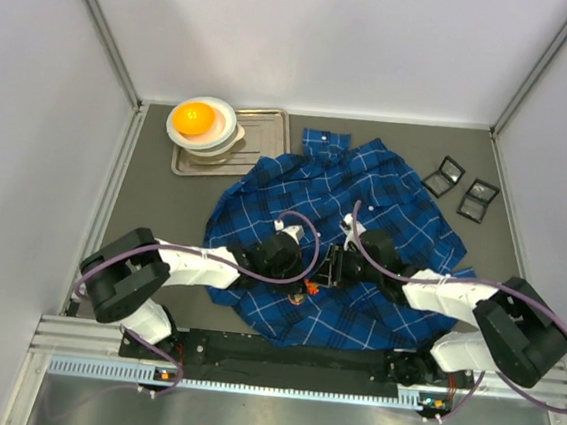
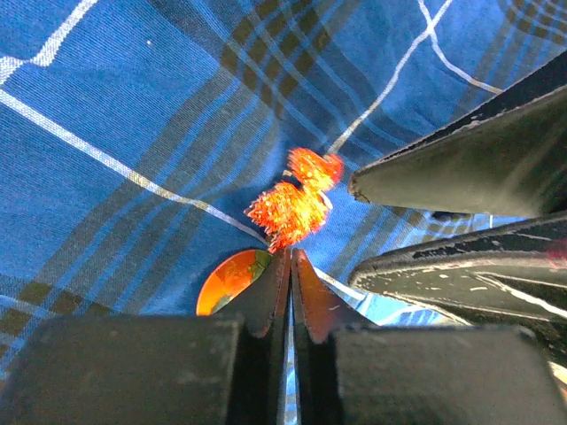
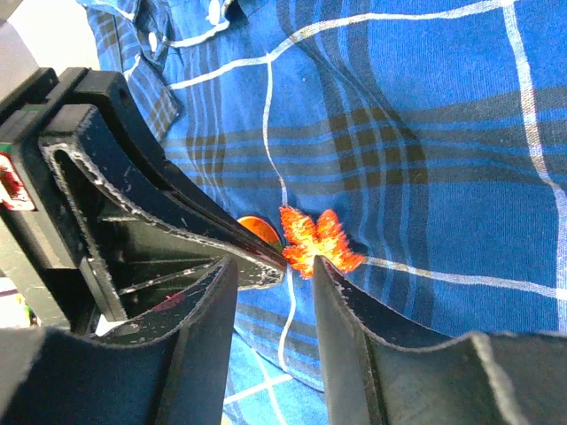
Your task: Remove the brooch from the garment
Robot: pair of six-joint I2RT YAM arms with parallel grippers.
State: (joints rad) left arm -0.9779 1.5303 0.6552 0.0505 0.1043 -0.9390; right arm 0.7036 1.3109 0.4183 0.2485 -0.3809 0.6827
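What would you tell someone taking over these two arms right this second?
Left gripper: shut, tips at the lower edge of the brooch; I cannot tell whether it pinches the brooch or only cloth.
Right gripper: open, tips right beside the brooch.
Garment: spread out flat, with the brooch on its near part.
Done: both grippers are at the brooch.
Left: the brooch is not yet off; free it and lift it away.

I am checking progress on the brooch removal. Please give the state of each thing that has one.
garment, spread out, rumpled
brooch, on the garment, not yet removed
left end effector, shut, tips at the brooch
right end effector, open, close to the brooch
bowl, upright, orange ball inside
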